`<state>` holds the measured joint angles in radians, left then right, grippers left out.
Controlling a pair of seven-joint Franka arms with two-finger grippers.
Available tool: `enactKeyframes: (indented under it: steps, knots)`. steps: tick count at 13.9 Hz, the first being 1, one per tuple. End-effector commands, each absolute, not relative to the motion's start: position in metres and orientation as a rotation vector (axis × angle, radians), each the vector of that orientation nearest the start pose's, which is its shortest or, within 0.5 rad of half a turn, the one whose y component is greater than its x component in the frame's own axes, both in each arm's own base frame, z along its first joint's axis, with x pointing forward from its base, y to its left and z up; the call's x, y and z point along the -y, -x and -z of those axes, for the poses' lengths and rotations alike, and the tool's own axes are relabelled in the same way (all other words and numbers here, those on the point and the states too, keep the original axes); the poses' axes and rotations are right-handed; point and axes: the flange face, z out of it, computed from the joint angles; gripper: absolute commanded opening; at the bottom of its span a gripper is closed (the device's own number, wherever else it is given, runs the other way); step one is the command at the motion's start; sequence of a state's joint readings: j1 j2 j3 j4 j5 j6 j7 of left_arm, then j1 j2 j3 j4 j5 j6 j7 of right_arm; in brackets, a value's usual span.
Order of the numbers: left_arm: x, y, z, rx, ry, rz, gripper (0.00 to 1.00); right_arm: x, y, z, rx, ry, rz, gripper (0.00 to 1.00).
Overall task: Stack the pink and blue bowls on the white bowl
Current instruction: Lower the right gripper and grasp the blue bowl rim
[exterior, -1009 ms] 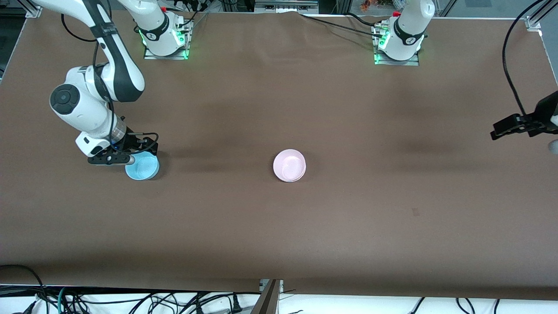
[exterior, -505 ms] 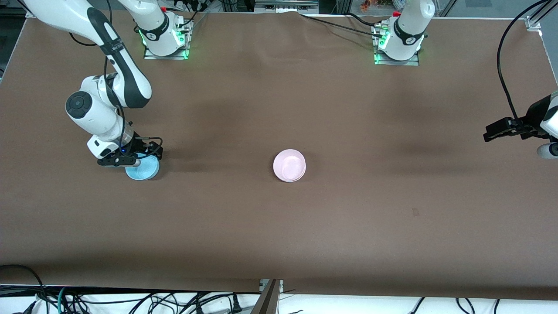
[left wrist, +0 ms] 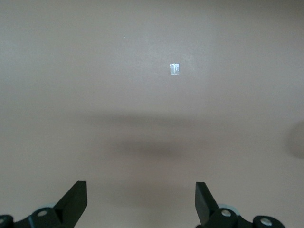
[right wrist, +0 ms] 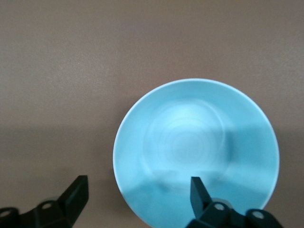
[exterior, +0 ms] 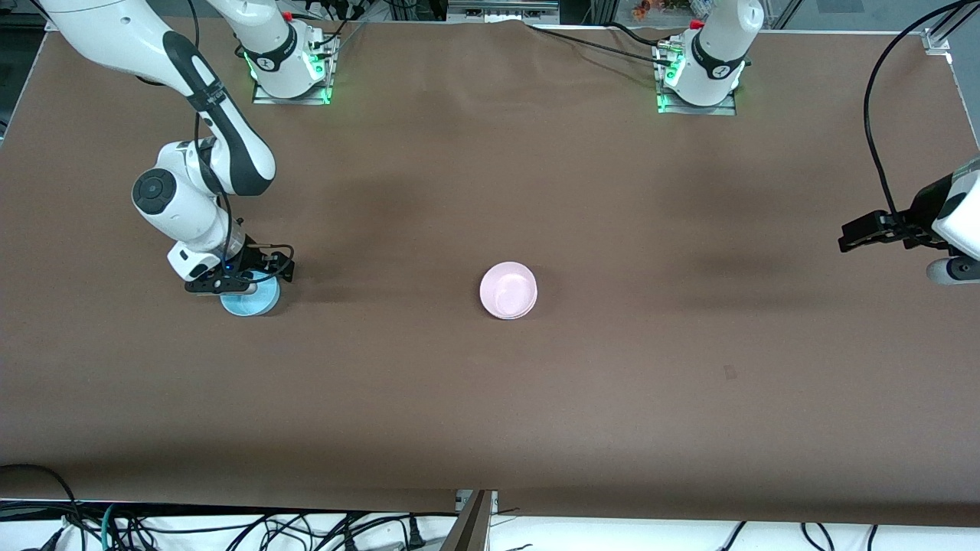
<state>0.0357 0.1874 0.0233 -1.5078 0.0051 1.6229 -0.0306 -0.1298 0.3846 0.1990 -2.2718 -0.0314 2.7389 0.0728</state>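
Observation:
The blue bowl (exterior: 250,304) sits upright on the table toward the right arm's end. My right gripper (exterior: 241,286) is low over its rim, open. In the right wrist view the blue bowl (right wrist: 199,152) fills the middle, and my right gripper (right wrist: 137,195) straddles the rim: one finger over the bowl's inside, the other over bare table. The pink bowl (exterior: 508,289) stands at the table's middle with a second pale rim under its nearer edge; the white bowl does not show as a separate thing. My left gripper (exterior: 851,236) hangs open over bare table at the left arm's end.
The brown table cover (exterior: 490,398) lies flat. My left gripper (left wrist: 141,199) has only cloth and a small pale tape mark (left wrist: 175,69) below it. Cables (exterior: 230,528) run along the edge nearest the front camera. The arm bases (exterior: 287,69) stand at the back edge.
The right arm has shifted toward the table's middle and lowered its gripper onto the blue bowl's rim, covering more of it. The left gripper has drifted slightly inward. The bowls have not moved.

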Motion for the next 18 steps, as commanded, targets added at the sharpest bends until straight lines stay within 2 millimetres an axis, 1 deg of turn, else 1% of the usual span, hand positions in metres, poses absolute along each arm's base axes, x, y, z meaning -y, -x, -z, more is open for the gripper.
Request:
enactKeyframes:
  steps: [1, 5, 7, 9, 10, 11, 14, 16, 17, 18]
  knots:
    - [-0.034, -0.626, -0.563, 0.147, 3.125, -0.087, 1.0, -0.04, -0.539, -0.194, 0.028, 3.065, 0.145, 0.82]
    - [-0.031, -0.63, -0.563, 0.138, 3.125, -0.082, 1.0, -0.041, -0.539, -0.195, 0.033, 3.066, 0.145, 0.49]
    - [-0.032, -0.629, -0.563, 0.14, 3.123, -0.084, 1.0, -0.041, -0.539, -0.195, 0.037, 3.067, 0.146, 0.37]
    - [-0.032, -0.63, -0.563, 0.14, 3.124, -0.082, 1.0, -0.041, -0.541, -0.197, 0.046, 3.067, 0.153, 0.22]
    - [-0.031, -0.63, -0.562, 0.138, 3.123, -0.084, 1.0, -0.04, -0.541, -0.197, 0.046, 3.068, 0.153, 0.1]
    - [-0.031, -0.63, -0.562, 0.138, 3.125, -0.084, 1.0, -0.04, -0.541, -0.197, 0.046, 3.068, 0.153, 0.0]
    - [-0.03, -0.63, -0.563, 0.138, 3.127, -0.082, 1.0, -0.04, -0.544, -0.2, 0.048, 3.067, 0.165, 0.0]
    - [-0.032, -0.63, -0.562, 0.14, 3.128, -0.084, 1.0, -0.038, -0.549, -0.207, 0.043, 3.068, 0.177, 0.0]
    - [-0.034, -0.63, -0.563, 0.145, 3.128, -0.079, 1.0, -0.039, -0.555, -0.214, 0.046, 3.071, 0.166, 0.0]
    - [-0.033, -0.63, -0.562, 0.143, 3.128, -0.084, 1.0, -0.041, -0.562, -0.227, 0.055, 3.075, 0.145, 0.0]
